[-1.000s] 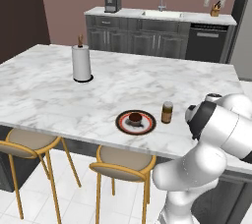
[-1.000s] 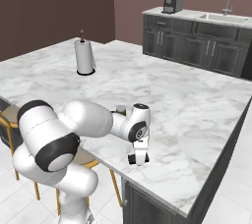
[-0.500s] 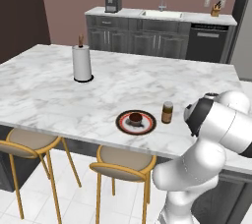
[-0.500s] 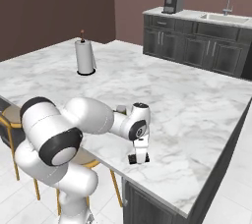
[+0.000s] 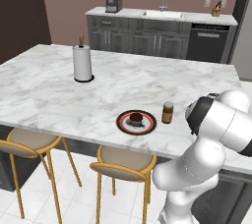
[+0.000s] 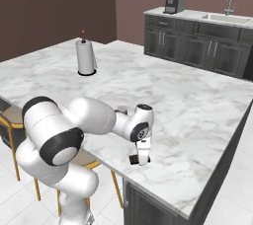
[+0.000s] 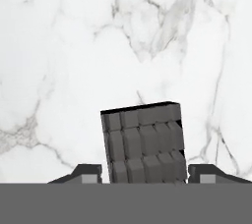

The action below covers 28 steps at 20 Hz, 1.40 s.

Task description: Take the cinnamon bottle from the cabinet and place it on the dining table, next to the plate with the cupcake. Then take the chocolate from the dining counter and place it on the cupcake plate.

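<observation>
so the cinnamon bottle [image 5: 168, 112] already sits at the plate's [image 5: 147, 124] 3 o'clock, and now the hand [image 7: 145, 176] is low on the table [image 7: 74, 46], narrowed around the chocolate [image 7: 144, 142] from both sides, probably to lift it flat onto the plate.

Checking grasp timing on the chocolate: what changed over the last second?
The pincer narrowed around the flat black rectangular chocolate bar on the white grey-veined marble table; whether it grips yet is unclear. The arm barely moved. The brown jar and red-brown-rimmed plate with the cupcake stayed put.
</observation>
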### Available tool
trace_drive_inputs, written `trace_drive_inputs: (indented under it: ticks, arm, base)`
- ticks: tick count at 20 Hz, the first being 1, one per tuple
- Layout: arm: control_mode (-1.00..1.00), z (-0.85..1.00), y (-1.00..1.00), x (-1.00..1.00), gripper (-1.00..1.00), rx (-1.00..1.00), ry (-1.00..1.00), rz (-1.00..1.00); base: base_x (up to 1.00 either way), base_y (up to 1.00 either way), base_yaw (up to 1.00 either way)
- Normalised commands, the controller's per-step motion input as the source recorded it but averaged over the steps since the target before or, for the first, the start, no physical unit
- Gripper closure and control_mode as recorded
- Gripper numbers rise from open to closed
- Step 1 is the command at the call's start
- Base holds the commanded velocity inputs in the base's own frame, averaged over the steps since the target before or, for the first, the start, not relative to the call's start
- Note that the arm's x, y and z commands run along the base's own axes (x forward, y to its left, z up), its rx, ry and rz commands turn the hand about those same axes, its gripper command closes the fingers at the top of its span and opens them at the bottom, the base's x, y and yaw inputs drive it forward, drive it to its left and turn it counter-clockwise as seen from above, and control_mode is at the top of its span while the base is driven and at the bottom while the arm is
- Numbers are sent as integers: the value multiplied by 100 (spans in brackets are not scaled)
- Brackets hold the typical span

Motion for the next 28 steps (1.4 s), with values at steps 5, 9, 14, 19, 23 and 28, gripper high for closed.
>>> trace_drive_inputs:
  ticks: [5, 9, 14, 19, 23, 28]
  arm:
    - [-100, -31, -4, -34, -100, 11, -7, 0]
    - [-100, -39, 0, -21, -100, 5, -3, -1]
    - [-100, -41, 0, 3, -100, 4, 0, -1]
    - [-100, -31, 0, 7, -100, 5, 5, 0]
    - [-100, -49, 2, -24, 100, 2, 0, 0]
    - [-100, -63, 11, -27, 100, 0, -6, 0]
  base:
    - [0, 0, 0]
    - [0, 0, 0]
    - [0, 0, 0]
    - [0, 0, 0]
    - [0, 0, 0]
    - [0, 0, 0]
